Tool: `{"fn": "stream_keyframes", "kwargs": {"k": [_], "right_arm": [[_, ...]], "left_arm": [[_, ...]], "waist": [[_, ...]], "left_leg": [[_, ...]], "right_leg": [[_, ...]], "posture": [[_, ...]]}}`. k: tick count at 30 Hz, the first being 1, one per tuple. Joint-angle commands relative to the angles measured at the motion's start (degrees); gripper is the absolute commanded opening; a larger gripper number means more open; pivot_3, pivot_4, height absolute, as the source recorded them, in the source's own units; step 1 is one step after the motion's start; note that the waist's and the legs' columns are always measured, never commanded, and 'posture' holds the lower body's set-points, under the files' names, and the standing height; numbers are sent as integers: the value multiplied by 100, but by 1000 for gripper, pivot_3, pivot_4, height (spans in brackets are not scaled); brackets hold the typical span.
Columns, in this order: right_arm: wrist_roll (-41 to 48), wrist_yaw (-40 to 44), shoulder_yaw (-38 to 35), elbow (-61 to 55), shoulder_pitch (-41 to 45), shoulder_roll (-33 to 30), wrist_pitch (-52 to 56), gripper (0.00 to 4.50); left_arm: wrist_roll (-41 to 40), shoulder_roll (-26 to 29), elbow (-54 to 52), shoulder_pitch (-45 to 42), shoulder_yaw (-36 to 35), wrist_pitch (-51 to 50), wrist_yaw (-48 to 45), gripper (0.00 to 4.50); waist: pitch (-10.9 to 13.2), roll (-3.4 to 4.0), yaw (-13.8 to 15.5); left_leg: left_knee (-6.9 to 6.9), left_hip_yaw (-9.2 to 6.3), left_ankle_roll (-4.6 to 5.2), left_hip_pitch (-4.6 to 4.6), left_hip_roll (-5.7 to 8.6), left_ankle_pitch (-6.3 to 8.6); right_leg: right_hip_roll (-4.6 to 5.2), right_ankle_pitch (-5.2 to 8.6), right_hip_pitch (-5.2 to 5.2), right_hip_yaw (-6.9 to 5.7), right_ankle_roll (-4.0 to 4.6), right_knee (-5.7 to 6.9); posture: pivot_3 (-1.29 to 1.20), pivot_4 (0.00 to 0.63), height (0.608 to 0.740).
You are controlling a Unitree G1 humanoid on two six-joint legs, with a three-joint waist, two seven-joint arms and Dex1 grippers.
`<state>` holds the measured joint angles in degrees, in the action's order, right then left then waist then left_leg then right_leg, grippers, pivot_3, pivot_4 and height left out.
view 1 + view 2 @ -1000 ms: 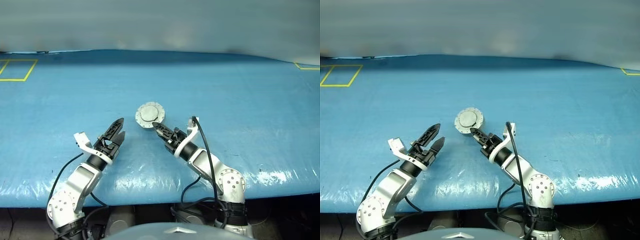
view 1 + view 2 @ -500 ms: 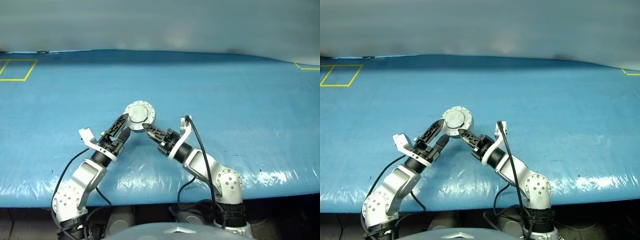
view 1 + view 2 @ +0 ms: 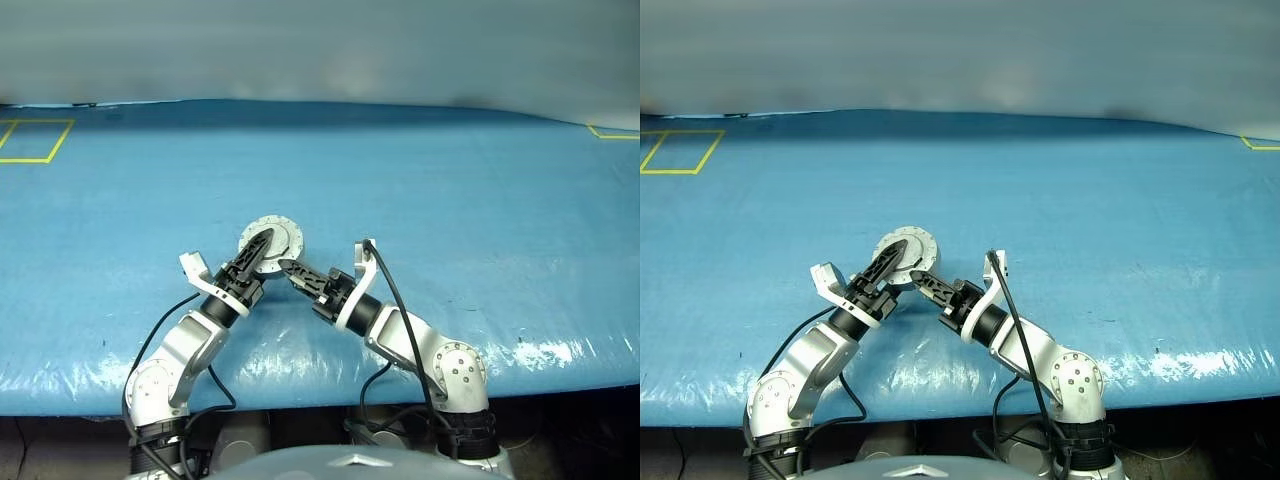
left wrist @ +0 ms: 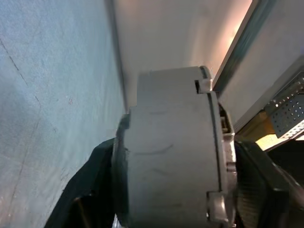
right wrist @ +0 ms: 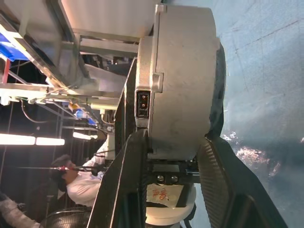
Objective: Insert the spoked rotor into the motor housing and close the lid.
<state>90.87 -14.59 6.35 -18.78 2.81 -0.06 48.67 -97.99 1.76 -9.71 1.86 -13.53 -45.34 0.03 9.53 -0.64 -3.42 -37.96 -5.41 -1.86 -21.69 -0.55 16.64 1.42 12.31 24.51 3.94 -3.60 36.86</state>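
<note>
Holding the closed motor housing above the blue table, between both grippers.

The housing looks like a solid metal puck, so I judge it rather heavy, stiff and smooth; it may slip if the grip is only on the round wall, and the flat faces seem the safer place to take hold. The right gripper has its two fingers closed on the housing, one on each flat face, as its wrist view shows. The left gripper has its fingers on both sides of the same puck, partly closed, and seems to be pinching it. The housing is plain grey outside, with a seam around the edge, small tabs and a little socket. The lid appears shut on it; the spoked rotor cannot be seen.
</note>
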Motion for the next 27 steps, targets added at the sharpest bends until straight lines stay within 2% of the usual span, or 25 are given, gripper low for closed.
{"fn": "stream_keyframes", "kwargs": {"k": [1, 2, 7, 12, 18, 23, 27], "right_arm": [[-264, 347, 74, -527, 69, -58, -121, 1151], [-300, 374, 47, -499, 45, -54, -173, 1151], [-747, 588, 25, -534, 8, -290, -218, 2787], [-2051, 1076, 254, -820, -58, -926, -348, 4447], [-3782, 1535, 506, -1000, -165, -1382, -920, 4500], [-5624, 1581, 1009, -886, -230, -1662, -1622, 4500], [-6828, 1571, 1349, -635, -301, -1727, -2175, 4500]], "left_arm": [[20, 47, -134, 24, -33, 110, 29, 2460], [51, 57, -143, -3, -56, 168, 46, 2460], [286, 168, -76, -280, -208, 468, 177, 2460], [802, 432, 518, -948, -425, 734, 176, 2460], [2143, 793, 2021, -2322, -520, 1172, -62, 2460], [3505, 914, 3714, -3558, -497, 1892, -565, 2460], [4068, 892, 5117, -4508, -771, 2406, -895, 2460]], "waist": [[0, 0, 4], [0, 0, 4], [-1, 0, 3], [-2, -2, 52], [-4, -5, 128], [-5, -9, 132], [-2, -12, 128]], "left_leg": [[0, 0, 0, 0, 0, 0], [-1, 0, 0, 0, 0, 0], [-2, 0, 0, 1, 1, 0], [-5, -3, -4, 1, 2, -3], [-14, -2, -6, 1, 8, -6], [-11, -1, -26, 1, 13, -18], [-8, 0, -27, -2, 14, -18]], "right_leg": [[0, 0, 0, 0, 0, 0], [0, 0, 0, 0, 0, 0], [0, -1, -1, 1, -1, 0], [-2, -2, -2, -3, -3, 1], [-1, -8, -7, -1, -11, -1], [1, -9, -6, 2, -10, -3], [2, -9, -4, 1, -10, -6]], "posture": [[0, 150, 740], [0, 150, 740], [0, 150, 740], [0, 150, 740], [0, 150, 740], [0, 150, 740], [0, 150, 740]]}}
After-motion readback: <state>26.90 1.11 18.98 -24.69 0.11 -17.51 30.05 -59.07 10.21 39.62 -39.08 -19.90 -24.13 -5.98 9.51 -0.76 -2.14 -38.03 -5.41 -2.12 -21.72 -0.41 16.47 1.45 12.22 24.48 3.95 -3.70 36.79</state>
